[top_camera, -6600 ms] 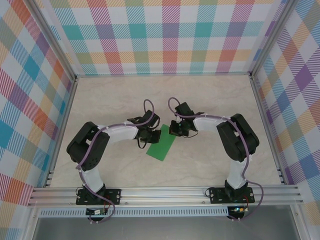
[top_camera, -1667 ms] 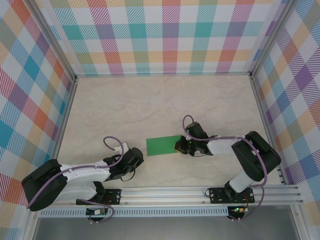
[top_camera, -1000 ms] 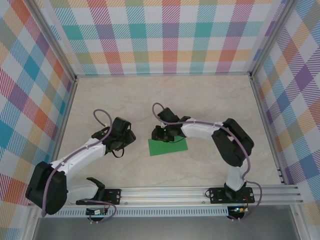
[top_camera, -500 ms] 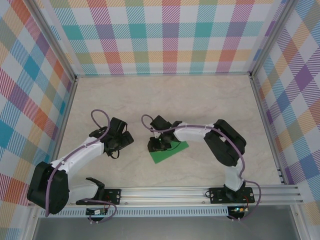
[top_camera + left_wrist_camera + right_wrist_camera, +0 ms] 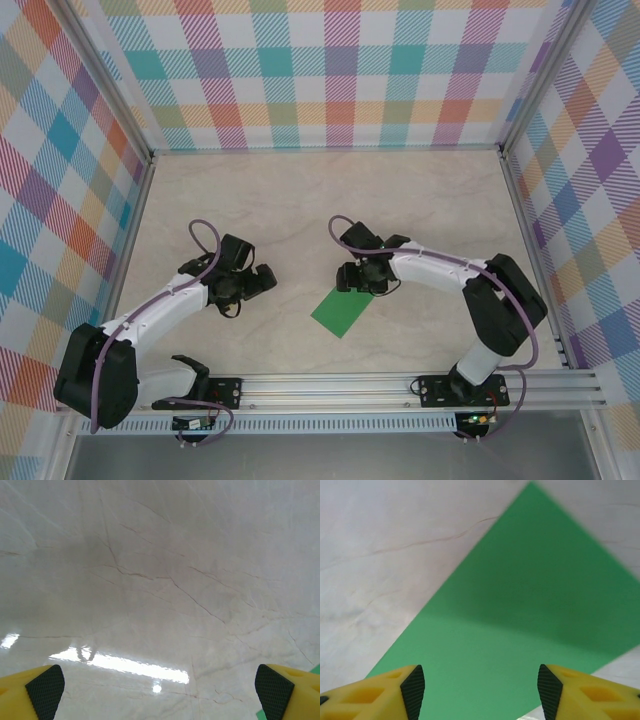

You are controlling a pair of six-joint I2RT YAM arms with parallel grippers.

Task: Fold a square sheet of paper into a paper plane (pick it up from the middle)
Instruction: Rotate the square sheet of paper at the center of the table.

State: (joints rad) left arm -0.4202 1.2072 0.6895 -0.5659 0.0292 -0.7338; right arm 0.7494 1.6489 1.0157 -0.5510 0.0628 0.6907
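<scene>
Green paper sheet point(image 5: 520, 610) looks matt and smooth; the marble-veined tabletop point(image 5: 165, 570) is glossy, catching glare; yellow plastic fingers point(image 5: 375, 692), black knurled pads point(image 5: 413, 690).

Three cameras, one table: one is looking from high up, two from close in.
The top camera is looking down from above and behind the arm bases, taking in the whole marble table point(image 5: 300, 200) and the plaid walls point(image 5: 340, 80). The left wrist camera is facing bare tabletop at close range. The right wrist camera is looking down closely on the green sheet of paper point(image 5: 520, 620), which is also showing mid-table from above point(image 5: 341, 311).
</scene>
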